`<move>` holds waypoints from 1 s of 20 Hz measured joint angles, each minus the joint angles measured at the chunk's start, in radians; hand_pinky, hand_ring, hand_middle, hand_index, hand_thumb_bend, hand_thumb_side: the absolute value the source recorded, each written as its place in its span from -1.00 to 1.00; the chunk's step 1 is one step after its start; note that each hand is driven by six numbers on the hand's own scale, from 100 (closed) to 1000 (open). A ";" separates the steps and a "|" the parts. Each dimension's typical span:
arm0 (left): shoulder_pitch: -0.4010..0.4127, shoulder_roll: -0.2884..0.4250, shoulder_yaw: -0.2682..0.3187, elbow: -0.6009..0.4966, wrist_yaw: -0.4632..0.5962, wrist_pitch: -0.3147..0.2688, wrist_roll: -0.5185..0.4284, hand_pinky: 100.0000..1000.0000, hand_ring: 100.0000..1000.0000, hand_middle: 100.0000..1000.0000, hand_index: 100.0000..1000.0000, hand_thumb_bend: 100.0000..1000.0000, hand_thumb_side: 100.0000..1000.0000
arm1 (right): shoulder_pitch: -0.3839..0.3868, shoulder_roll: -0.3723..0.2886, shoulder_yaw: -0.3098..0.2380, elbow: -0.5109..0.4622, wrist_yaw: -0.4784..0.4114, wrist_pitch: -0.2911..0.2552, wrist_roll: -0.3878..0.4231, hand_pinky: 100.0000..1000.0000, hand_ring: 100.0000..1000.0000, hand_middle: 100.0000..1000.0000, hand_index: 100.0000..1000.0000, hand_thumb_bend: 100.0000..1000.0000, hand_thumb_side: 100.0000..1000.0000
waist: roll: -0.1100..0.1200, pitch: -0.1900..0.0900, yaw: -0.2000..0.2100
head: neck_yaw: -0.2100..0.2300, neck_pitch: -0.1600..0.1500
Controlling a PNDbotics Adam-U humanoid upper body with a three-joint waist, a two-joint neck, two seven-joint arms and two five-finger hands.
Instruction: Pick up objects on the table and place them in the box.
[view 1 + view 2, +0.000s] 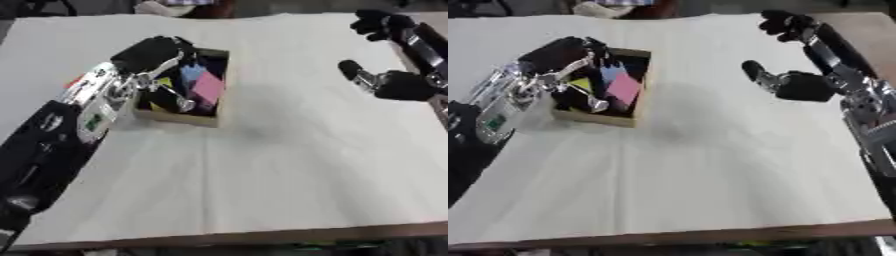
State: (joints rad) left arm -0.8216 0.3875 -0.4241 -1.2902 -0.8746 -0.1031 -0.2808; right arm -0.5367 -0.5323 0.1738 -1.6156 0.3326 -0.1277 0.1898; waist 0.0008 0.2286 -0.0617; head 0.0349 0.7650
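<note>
Left hand (157,55) sits over the near-left rim of the cardboard box (219,107), its black fingers arched above the opening and a silver finger (175,97) reaching down into the contents. Whether those fingers pinch anything cannot be told; they look loosely curved rather than clamped. Inside the box: a pink block (208,86), a light blue piece (192,72) behind it, and a yellow piece (163,81) closer to the hand. All three lie under or just beside the fingers, inside the walls. Judged by look, these are small, light, stiff blocks with flat faces, best taken across two opposite faces, and unlikely to be fragile; the box itself looks light enough to slide on the cloth if nudged. The white table cover (289,170) shows one loose object, an orange block left of the box, partly hidden by the left arm. Right hand (798,85) hovers well apart at the right side, fingers partly curled, thumb standing out, holding nothing that can be seen.
</note>
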 measured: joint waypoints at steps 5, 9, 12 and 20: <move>-0.001 -0.017 0.001 0.042 -0.049 0.002 0.024 0.51 0.40 0.38 0.63 -0.01 -0.41 | 0.000 0.000 0.000 0.000 0.000 -0.001 0.002 0.65 0.69 0.59 0.90 -0.46 0.05 | 0.000 0.000 -0.002 | 0.003 0.000; -0.001 -0.020 0.004 0.062 -0.077 0.006 0.040 0.55 0.45 0.45 0.66 0.07 -0.37 | 0.000 0.001 0.000 0.000 0.000 -0.002 0.002 0.65 0.69 0.59 0.90 -0.47 0.06 | 0.000 0.000 -0.004 | 0.004 0.000; -0.001 -0.020 0.011 0.063 -0.090 0.011 0.041 0.58 0.47 0.48 0.68 0.12 -0.33 | 0.000 0.001 0.000 0.001 0.000 -0.003 0.003 0.65 0.68 0.59 0.90 -0.48 0.06 | 0.000 0.000 -0.004 | 0.004 0.000; 0.018 0.031 0.059 -0.032 -0.073 0.041 0.008 0.61 0.49 0.50 0.70 0.17 -0.28 | 0.002 0.001 0.000 0.007 0.000 -0.003 0.003 0.65 0.68 0.59 0.90 -0.50 0.07 | 0.000 0.000 0.004 | 0.000 0.000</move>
State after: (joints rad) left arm -0.8037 0.4188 -0.3649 -1.3226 -0.9477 -0.0623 -0.2723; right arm -0.5351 -0.5310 0.1740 -1.6087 0.3324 -0.1311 0.1929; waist 0.0008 0.2286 -0.0580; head 0.0345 0.7650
